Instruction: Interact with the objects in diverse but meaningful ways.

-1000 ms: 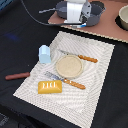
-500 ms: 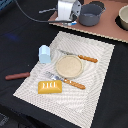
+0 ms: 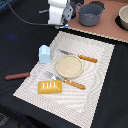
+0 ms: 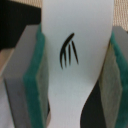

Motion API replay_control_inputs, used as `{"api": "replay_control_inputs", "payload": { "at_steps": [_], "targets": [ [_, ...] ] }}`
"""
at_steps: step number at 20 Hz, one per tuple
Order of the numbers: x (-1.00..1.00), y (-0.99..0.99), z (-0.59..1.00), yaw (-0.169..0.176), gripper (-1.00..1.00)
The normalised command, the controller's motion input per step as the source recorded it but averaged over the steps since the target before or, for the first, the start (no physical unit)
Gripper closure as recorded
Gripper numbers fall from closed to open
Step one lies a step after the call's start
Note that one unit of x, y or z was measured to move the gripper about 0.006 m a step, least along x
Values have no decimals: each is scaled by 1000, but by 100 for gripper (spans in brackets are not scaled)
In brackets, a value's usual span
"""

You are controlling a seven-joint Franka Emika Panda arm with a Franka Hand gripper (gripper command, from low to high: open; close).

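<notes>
Bread loaf (image 3: 50,87), yellow-orange with scored top, lies on the near part of the striped placemat (image 3: 95,95), just beside the fork (image 3: 64,80) with a wooden handle. Blue carton block (image 3: 45,53) stands upright at the mat's edge on the exterior view's left. Sausage stick (image 3: 17,76), reddish-brown, lies off the mat on the black table (image 3: 20,40), well apart from the loaf. Round beige plate (image 3: 69,66) sits mid-mat between fork and knife (image 3: 80,57).

Gripper (image 4: 75,70) is up at the far edge of the mat, near the brown board (image 3: 107,31). Wrist view: its two green-padded fingers (image 4: 37,70) are clamped on a flat white piece (image 4: 75,30) with a black claw-like mark, pads touching it on both sides. In the exterior view the gripper (image 3: 58,15) is a white blur; a bit of blue shows beneath it, can't tell what.

Grey pot (image 3: 92,13) sits on the brown board; a cream bowl (image 3: 123,17) is cut off at the exterior view's right.
</notes>
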Motion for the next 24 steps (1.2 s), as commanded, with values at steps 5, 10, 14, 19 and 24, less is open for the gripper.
{"api": "replay_control_inputs", "payload": {
  "at_steps": [5, 10, 14, 19, 24],
  "targets": [
    [-938, -153, -521, -50, 100],
    [-907, -129, -509, -43, 100],
    [-216, -16, 97, -14, -100],
    [138, 10, 462, -15, -100],
    [139, -51, 630, -7, -100]
  ]
}}
